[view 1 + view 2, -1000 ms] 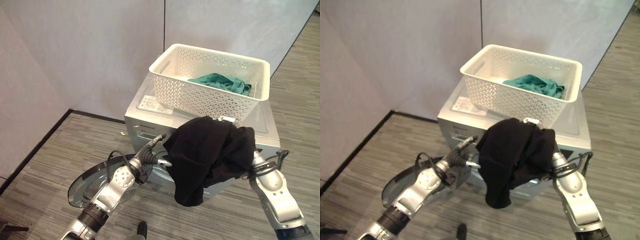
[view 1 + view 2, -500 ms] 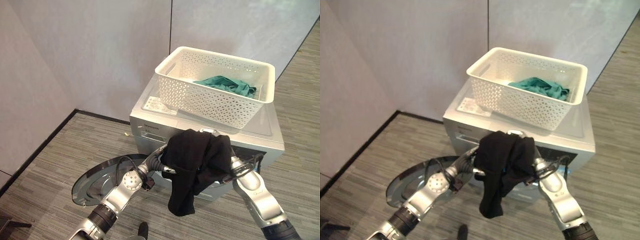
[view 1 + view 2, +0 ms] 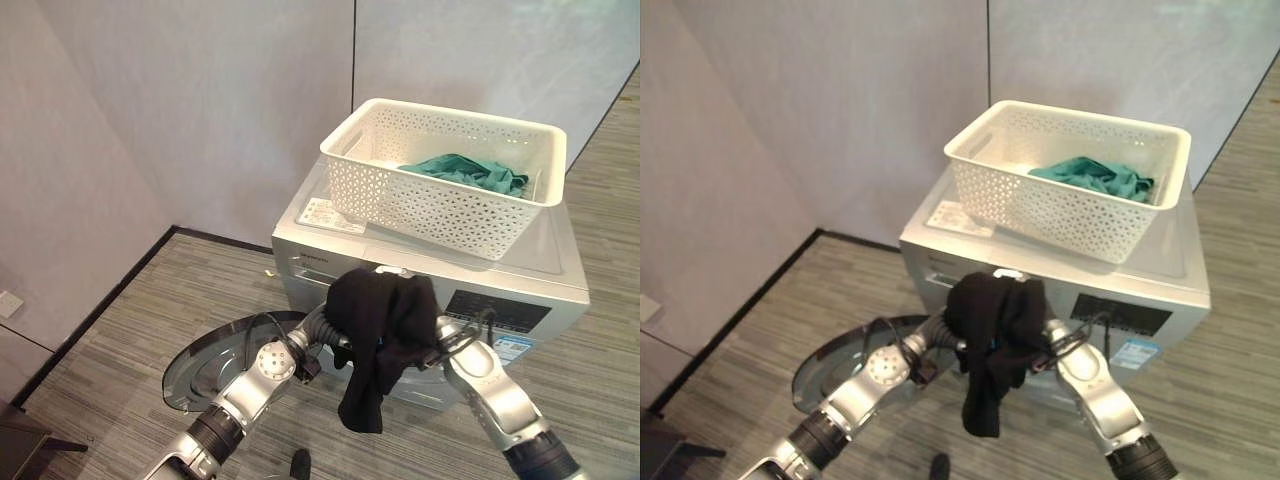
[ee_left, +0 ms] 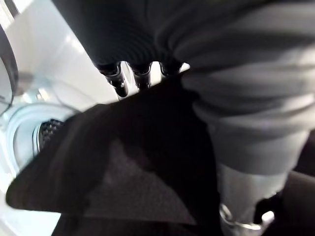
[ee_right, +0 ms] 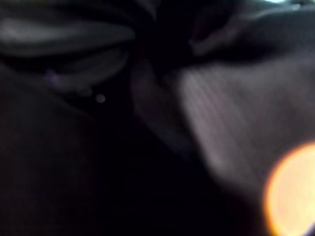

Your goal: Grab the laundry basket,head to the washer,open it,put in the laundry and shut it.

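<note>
Black garment held at the washer's mouth

The limp black cloth garment (image 3: 380, 330) drapes over both hands, gripped by the right hand (image 3: 437, 345); it hangs before the silver front-loading washer (image 3: 520, 275), round door (image 3: 200, 370) open, ready for loading. Behind, the white perforated plastic basket (image 3: 430, 200) holds 1 teal cloth (image 3: 465, 170).

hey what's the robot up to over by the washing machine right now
It is loading laundry. The right arm holds a black garment up in front of the washer, whose round door lies swung open at the lower left. The hands are hidden in the cloth. The white laundry basket sits on top of the washer with a green garment left inside.
</note>
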Motion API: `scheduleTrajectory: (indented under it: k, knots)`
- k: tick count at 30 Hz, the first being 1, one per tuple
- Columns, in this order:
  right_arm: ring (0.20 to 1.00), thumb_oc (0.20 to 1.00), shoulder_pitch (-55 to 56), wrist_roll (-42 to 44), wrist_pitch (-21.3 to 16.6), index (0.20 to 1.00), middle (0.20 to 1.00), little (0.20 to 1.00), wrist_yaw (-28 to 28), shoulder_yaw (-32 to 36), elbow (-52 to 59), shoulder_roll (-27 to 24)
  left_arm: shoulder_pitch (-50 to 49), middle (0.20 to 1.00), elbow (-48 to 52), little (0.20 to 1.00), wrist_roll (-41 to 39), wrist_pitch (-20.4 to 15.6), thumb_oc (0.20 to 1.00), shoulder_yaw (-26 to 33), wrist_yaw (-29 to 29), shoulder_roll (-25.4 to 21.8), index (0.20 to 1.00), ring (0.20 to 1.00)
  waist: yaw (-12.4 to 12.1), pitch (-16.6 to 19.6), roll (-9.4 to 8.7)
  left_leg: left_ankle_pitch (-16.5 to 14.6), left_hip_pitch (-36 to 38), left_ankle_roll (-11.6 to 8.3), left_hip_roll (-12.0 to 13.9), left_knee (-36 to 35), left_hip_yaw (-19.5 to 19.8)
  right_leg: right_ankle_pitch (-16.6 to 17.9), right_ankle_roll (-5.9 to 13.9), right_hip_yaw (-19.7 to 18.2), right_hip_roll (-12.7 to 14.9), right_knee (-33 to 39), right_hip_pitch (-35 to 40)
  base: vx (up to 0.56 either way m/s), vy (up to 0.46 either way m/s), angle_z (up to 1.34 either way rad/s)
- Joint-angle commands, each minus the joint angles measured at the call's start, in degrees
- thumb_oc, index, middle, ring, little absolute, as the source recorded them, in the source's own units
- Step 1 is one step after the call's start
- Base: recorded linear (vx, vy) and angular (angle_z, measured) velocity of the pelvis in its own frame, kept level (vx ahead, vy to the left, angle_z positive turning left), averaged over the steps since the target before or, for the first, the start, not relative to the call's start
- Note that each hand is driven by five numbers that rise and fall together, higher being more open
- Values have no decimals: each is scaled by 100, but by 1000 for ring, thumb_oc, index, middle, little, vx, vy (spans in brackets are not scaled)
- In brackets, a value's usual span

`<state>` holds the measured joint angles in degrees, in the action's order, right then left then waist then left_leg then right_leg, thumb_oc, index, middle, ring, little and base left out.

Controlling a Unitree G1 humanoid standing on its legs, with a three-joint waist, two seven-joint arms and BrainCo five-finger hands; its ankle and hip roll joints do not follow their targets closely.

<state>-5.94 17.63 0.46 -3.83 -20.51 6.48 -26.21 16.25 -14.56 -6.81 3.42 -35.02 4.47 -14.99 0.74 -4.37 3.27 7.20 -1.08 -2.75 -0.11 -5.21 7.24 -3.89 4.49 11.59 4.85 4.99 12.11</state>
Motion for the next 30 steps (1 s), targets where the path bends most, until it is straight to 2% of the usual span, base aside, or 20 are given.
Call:
scheduleTrajectory:
  k: [1,15,23,25,27,28,29,30]
  knots:
    - [200,200,-454,312,-211,200,200,200,20,93,207,109,652,1000,-404,1000,-222,-220,1000,-112,57,113,1000,1000,-93,156,-55,-454,1,24,87,30,-338,-324,22,-420,157,-361,-306,0,0,0]
    - [200,200,-746,-153,-87,200,200,200,143,89,-280,156,-5,1000,-109,1000,-623,-274,1000,256,140,-343,1000,1000,-234,170,-81,-523,48,60,118,21,-467,-220,38,-500,144,-185,-283,2,-1,0]
    - [200,200,-928,-288,-76,200,200,200,50,153,-618,131,-279,1000,113,1000,-508,-312,1000,529,303,-674,1000,1000,-321,204,-70,-512,36,66,136,21,-510,-120,49,-511,127,-60,-282,0,0,0]
    - [200,200,-879,-484,-122,200,200,200,-26,307,-579,-2,-805,1000,106,1000,-233,-411,1000,723,413,-960,1000,1000,-387,210,-64,-522,26,68,134,21,-514,-99,54,-498,128,-24,-279,8,1,-3]
    - [200,200,-839,-509,-116,200,200,200,-2,356,-557,-29,-879,1000,166,1000,-284,-416,1000,759,450,-1010,1000,1000,-402,211,-63,-522,18,67,133,21,-511,-98,54,-498,128,-18,-283,17,-4,-5]
    - [200,200,-848,-467,-153,200,200,200,47,325,-599,29,-663,1000,298,1000,-284,-332,1000,487,396,-745,1000,1000,-376,209,-93,-573,48,67,124,21,-505,-143,51,-502,133,-11,-246,0,0,0]
    - [200,200,-851,-456,-135,200,200,200,85,358,-641,-8,-539,1000,50,1000,62,-389,1000,556,270,-660,1000,1000,-395,173,-114,-509,-1,60,127,21,-483,-104,50,-491,119,-17,-292,0,0,0]
    - [200,200,-847,-456,-132,200,200,200,85,354,-640,-7,-545,1000,46,1000,65,-392,1000,557,270,-658,1000,1000,-391,181,-124,-557,22,55,121,21,-480,-143,50,-489,125,-12,-266,-41,-20,4]
